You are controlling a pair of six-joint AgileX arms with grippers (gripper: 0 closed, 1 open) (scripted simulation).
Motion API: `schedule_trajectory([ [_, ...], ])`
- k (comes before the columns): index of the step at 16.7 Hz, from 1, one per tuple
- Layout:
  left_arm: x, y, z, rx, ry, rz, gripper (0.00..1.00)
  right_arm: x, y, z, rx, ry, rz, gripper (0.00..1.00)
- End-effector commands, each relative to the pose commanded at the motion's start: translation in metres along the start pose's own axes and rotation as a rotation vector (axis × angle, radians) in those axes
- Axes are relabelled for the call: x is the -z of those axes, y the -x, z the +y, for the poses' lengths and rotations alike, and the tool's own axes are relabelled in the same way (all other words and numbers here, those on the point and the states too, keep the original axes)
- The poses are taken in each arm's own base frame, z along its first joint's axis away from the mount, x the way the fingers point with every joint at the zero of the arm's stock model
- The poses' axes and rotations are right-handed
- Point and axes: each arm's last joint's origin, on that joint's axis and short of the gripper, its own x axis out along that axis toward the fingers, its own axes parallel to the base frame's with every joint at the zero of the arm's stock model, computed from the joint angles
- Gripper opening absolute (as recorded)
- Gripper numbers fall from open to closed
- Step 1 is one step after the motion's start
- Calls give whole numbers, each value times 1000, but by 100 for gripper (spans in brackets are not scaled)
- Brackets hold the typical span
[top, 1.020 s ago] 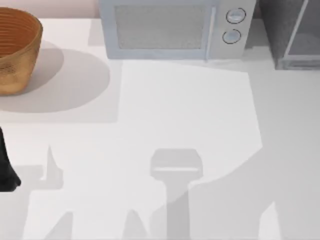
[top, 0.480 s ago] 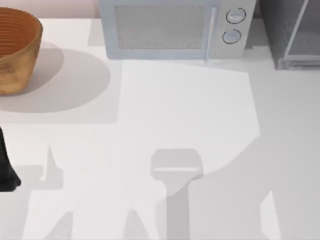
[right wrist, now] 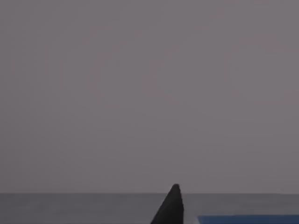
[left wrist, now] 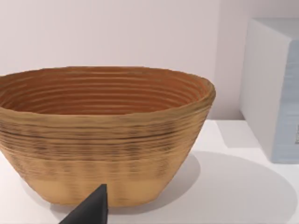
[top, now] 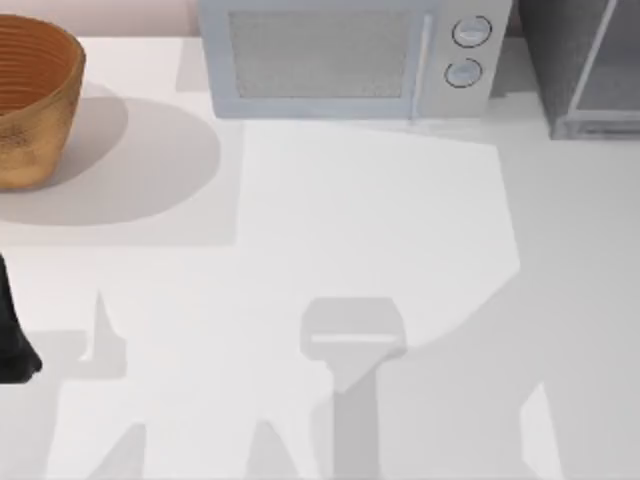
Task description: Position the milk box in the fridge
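Observation:
The fridge (top: pixel 560 60), dark grey with a lighter door panel (top: pixel 610 90) and a pale frame, stands at the table's back right corner. In the right wrist view my right gripper (right wrist: pixel 171 205) shows as a dark tip in front of a flat grey surface (right wrist: pixel 149 93). A blue strip (right wrist: pixel 247 219) beside it at the picture's edge looks like the milk box's top; whether it is gripped cannot be told. My left arm (top: pixel 12 340) is parked at the table's left edge, and its gripper (left wrist: pixel 93 209) points at the basket.
A woven brown basket (top: pixel 30 100) sits at the back left, also seen close up (left wrist: pixel 103 135) in the left wrist view. A light grey microwave (top: pixel 340 55) with two round knobs (top: pixel 470 32) stands at the back middle, beside the fridge. Arm shadows lie across the white table (top: pixel 360 220).
The broad shadow on the table's right side has shifted slightly. The left arm, basket, microwave and fridge have not moved.

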Motion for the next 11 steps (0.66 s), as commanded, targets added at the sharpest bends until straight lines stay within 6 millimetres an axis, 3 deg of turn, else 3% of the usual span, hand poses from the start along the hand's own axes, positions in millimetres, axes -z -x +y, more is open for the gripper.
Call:
schedule_trajectory([
  [5,0,0,0,0,0,0,100,0,0,0,0,0,0,98],
  [11,0,0,0,0,0,0,100,0,0,0,0,0,0,100],
])
